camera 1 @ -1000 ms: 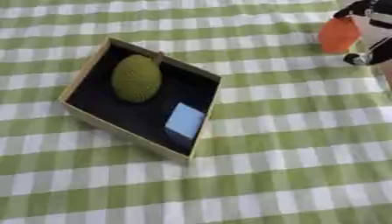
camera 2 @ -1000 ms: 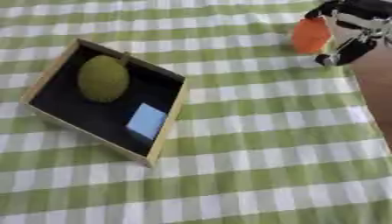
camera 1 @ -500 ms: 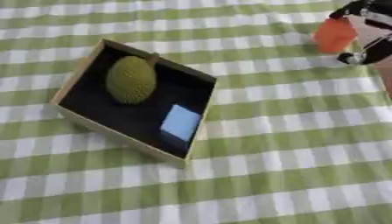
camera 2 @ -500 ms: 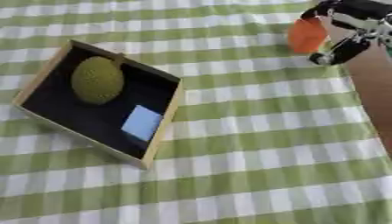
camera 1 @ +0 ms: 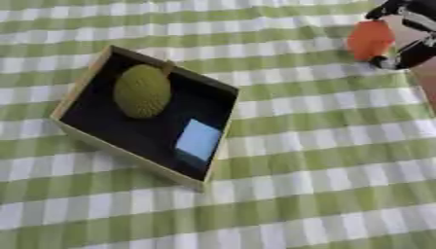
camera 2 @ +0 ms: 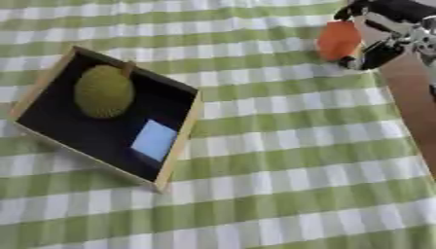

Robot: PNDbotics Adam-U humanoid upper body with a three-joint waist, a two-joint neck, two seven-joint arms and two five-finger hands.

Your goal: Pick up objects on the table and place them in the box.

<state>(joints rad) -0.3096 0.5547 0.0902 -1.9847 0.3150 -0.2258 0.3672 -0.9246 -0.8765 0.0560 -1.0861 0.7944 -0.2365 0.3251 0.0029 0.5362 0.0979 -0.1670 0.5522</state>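
A shallow box with tan walls and a dark floor lies askew at the left on the green and white checked cloth. Inside it rest a bumpy green fruit at the far end and a pale blue block at the near end. At the upper right my right hand has its fingers curled round an orange object, resting on the cloth's right side. The left hand shows in neither view.
The checked cloth covers the table; its right edge gives way to a brown surface beside my right hand.
The whole picture has shifted a little, so the camera has moved. My right hand is still at the orange object near the upper right corner.
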